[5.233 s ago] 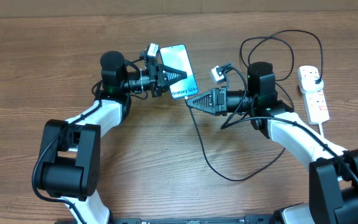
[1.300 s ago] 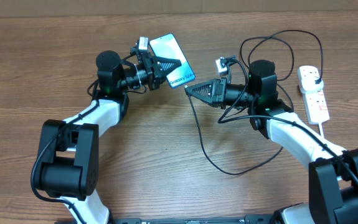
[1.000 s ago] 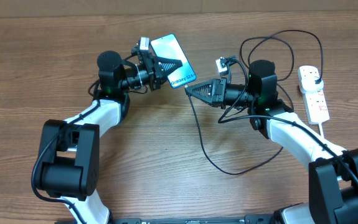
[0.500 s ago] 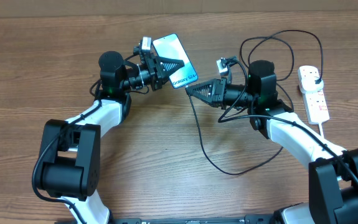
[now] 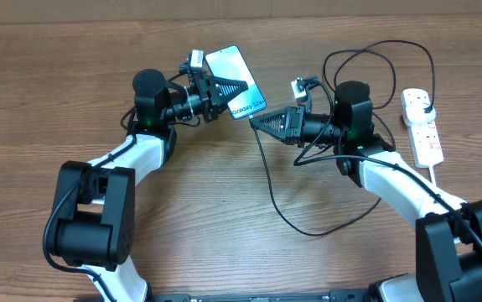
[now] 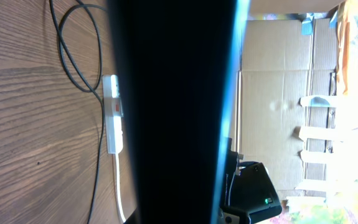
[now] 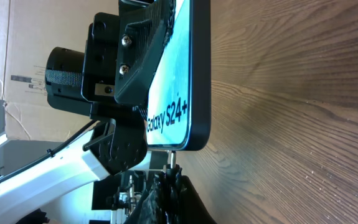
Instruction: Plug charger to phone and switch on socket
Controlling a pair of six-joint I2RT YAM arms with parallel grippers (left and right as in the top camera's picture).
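Note:
My left gripper (image 5: 224,89) is shut on the phone (image 5: 235,81) and holds it tilted above the table, screen up, with its text end towards the right arm. In the left wrist view the phone's dark back (image 6: 172,112) fills the middle. My right gripper (image 5: 254,120) is shut on the charger's connector end. In the right wrist view the metal tip (image 7: 172,158) meets the phone's bottom edge (image 7: 185,148); I cannot tell whether it is in the port. The black cable (image 5: 284,220) loops over the table to the white socket (image 5: 422,127) at far right.
The socket's thick white cord (image 5: 436,172) runs towards the front right. A second loop of black cable (image 5: 366,52) lies behind the right arm. Cardboard (image 6: 278,93) stands beyond the table's far edge. Bare wood (image 5: 224,226) lies between the arms.
The left gripper has carried the phone slightly to the right over the last second. The right gripper with the connector has stayed where it was.

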